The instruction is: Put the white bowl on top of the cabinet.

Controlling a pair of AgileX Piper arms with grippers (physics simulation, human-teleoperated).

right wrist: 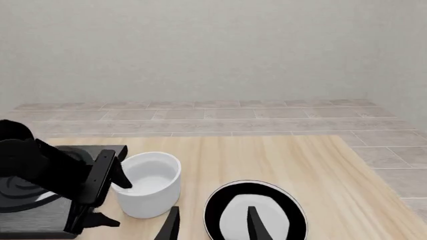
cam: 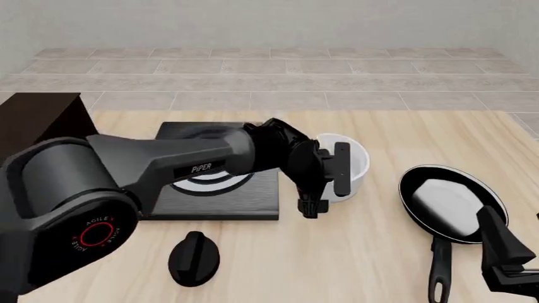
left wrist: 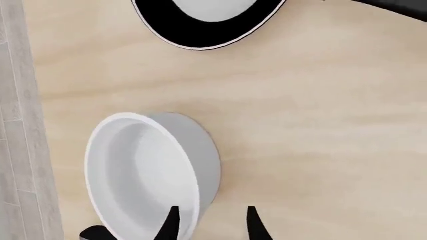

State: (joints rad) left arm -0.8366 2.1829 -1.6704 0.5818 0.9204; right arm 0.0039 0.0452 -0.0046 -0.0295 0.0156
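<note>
wood table (cam: 354, 252) | frying pan (cam: 450, 202) beside white bowl (cam: 347, 165)

One white bowl (cam: 349, 165), one frying pan (cam: 452, 203), one stove plate (cam: 221, 201), one cabinet (cam: 38, 118), one knob (cam: 194, 257) — two arms.

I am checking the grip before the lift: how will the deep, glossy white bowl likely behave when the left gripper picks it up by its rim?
The deep glossy white bowl looks rigid, so its wall should not flex. Its shiny surface may be slippery, so a one-sided rim pinch by the left gripper could let it swing or slip. Standing upright on the pale wooden table, it seems unlikely to roll.
</note>
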